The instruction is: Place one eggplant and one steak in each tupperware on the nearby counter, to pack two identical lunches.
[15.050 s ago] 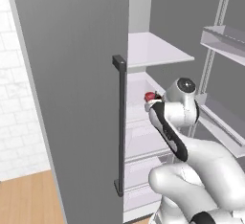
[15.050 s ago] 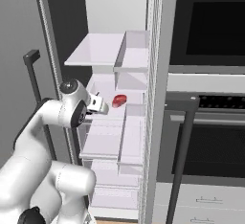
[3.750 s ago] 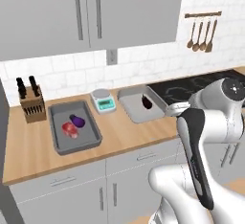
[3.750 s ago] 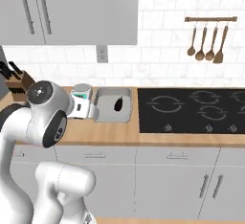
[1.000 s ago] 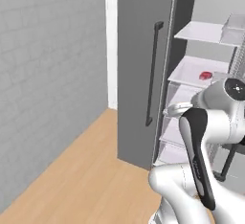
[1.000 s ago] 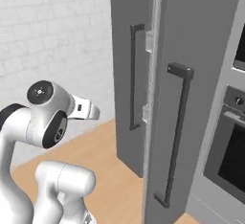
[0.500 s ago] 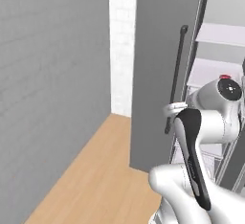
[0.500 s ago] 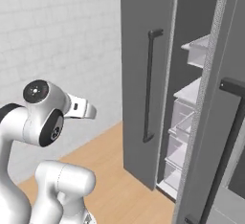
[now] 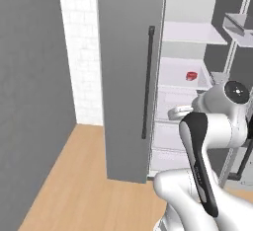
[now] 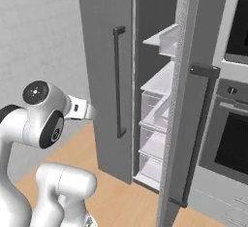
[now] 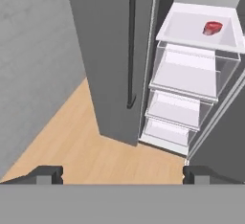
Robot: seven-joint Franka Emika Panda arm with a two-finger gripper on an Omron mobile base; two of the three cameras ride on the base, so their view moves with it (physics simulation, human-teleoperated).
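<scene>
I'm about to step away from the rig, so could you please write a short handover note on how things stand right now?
Gripper: fingers wide open, holding nothing, facing the open fridge.
Things: a small red raw steak lies on the white fridge shelf, also seen from the left base view. The tall grey fridge door stands open. No eggplant, tupperware or counter is in sight here.
Done: cannot be judged from here.
Left: reach in, take the steak, carry it to a tupperware on the counter.

no readable text, no labels, no brand marks, no numbers on any surface
</scene>
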